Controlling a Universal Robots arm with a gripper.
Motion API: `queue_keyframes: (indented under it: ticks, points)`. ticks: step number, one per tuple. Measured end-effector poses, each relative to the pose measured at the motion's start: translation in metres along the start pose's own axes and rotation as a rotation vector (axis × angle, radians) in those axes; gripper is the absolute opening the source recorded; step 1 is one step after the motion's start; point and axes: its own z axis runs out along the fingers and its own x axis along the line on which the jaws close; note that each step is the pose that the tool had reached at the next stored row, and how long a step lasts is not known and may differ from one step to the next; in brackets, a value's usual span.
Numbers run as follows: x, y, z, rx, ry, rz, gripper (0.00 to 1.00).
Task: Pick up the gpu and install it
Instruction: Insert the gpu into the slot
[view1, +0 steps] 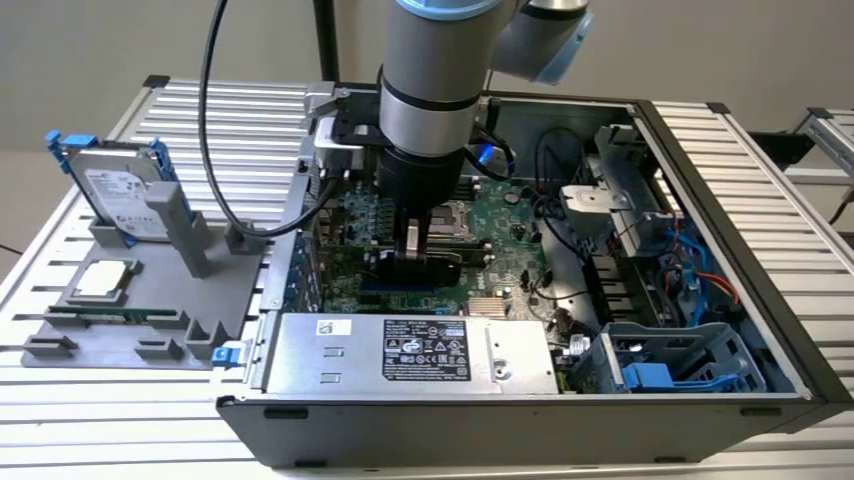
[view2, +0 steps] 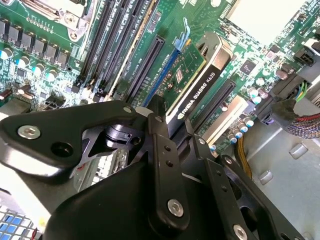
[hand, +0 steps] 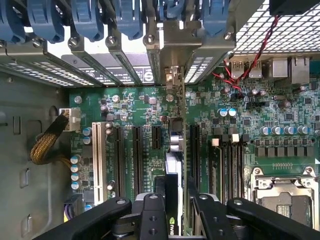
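Observation:
The gpu (view2: 205, 85) is a flat card with a black shroud and a green board. It stands on edge over the motherboard (view1: 501, 215) inside the open computer case (view1: 747, 250). My gripper (view2: 175, 125) is shut on its upper edge, one black finger on each face. Its lower edge meets the long blue expansion slot (view2: 162, 75); whether it is fully seated I cannot tell. Seen edge-on in the first wrist view, the gpu (hand: 174, 142) runs from my gripper (hand: 175, 202) to its silver bracket (hand: 172, 75) at the case's rear slot openings. The exterior view has my gripper (view1: 416, 255) low over the board's middle.
A grey power supply (view1: 414, 355) lies at the case's front, and a blue drive cage (view1: 667, 365) at the exterior view's right. Loose cables (view1: 694, 260) run along that side. Outside the case, a grey fixture (view1: 134, 300) holds a hard drive (view1: 120, 190) in a blue frame.

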Motion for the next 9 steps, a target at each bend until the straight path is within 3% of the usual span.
queue_keyframes:
  ticks: [4, 9]
  points:
    - [0.0004, 0.0001, -0.0002, -0.0003, 0.0053, 0.000, 0.00]
    - [0.0004, 0.0000, 0.0033, -0.0004, 0.0066, 0.000, 0.00]
